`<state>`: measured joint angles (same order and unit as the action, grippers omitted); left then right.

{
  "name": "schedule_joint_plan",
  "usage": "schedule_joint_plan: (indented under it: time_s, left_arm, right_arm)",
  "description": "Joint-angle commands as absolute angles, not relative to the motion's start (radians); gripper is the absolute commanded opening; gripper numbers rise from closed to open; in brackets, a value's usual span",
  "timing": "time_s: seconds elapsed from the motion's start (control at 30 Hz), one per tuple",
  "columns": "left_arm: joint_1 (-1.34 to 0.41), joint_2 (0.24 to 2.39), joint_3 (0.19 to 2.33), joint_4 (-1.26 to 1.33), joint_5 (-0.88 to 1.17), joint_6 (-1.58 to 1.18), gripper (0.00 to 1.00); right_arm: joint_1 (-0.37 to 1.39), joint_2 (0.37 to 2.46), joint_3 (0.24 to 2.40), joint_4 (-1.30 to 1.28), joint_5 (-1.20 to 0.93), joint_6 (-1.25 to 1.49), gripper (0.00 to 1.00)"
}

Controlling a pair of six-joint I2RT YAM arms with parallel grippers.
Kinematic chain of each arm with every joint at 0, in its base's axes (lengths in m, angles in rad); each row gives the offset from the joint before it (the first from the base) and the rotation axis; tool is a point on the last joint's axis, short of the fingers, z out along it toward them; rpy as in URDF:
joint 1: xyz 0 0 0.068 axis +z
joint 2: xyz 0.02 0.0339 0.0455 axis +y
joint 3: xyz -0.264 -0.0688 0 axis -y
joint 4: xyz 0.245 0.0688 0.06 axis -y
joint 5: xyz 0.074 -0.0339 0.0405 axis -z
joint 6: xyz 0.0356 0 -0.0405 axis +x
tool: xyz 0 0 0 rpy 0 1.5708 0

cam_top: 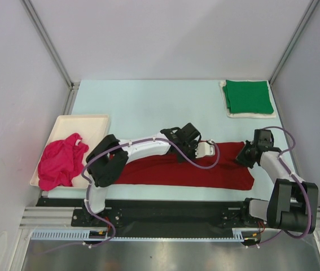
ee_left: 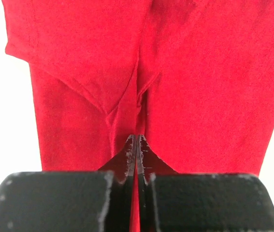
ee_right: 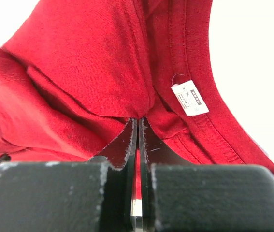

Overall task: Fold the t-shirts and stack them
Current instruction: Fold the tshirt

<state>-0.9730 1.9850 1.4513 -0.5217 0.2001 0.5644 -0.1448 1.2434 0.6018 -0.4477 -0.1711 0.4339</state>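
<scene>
- The dark red t-shirt (cam_top: 193, 169) lies near the front of the tabletop (cam_top: 148, 107), its long axis left-to-right and its collar at the right end.
- The left tool (ee_left: 137, 140) and right tool (ee_right: 137, 123) are each clamped on its cloth.
- The tabletop is pale blue, with grey walls (cam_top: 13, 84) around it.
- The green t-shirt (cam_top: 248, 97) lies folded at far right.
- The pink t-shirt (cam_top: 61, 161) is crumpled in the tray (cam_top: 86, 119).
</scene>
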Motion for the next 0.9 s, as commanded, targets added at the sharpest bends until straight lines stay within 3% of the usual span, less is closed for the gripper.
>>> schedule_joint_plan:
  time_s: [0.0, 0.37, 0.5, 0.67, 0.77, 0.8, 0.87]
  left_arm:
    - [-0.986, 1.968, 1.424, -0.485, 0.238, 0.572, 0.00]
    - [-0.996, 1.911, 1.302, -0.537, 0.296, 0.689, 0.00]
    - [-0.996, 1.927, 1.334, -0.554, 0.308, 0.674, 0.00]
    - [-0.996, 1.873, 1.422, -0.580, 0.386, 0.664, 0.32]
    - [-0.983, 1.871, 1.482, -0.563, 0.396, 0.611, 0.36]
    - [-0.976, 1.868, 1.491, -0.554, 0.405, 0.574, 0.35]
    - [-0.947, 1.862, 1.488, -0.522, 0.414, 0.549, 0.35]
  right_arm:
    - [-0.160, 1.197, 0.611, -0.465, -0.167, 0.440, 0.00]
    - [-0.181, 1.210, 0.600, -0.473, -0.120, 0.468, 0.02]
    - [-0.178, 1.212, 0.606, -0.477, -0.141, 0.479, 0.30]
    - [-0.127, 1.109, 0.666, -0.558, -0.042, 0.489, 0.37]
    - [-0.048, 1.055, 0.709, -0.574, -0.002, 0.474, 0.46]
    - [-0.026, 1.058, 0.715, -0.562, -0.009, 0.468, 0.55]
    - [0.046, 1.109, 0.744, -0.523, -0.054, 0.443, 0.59]
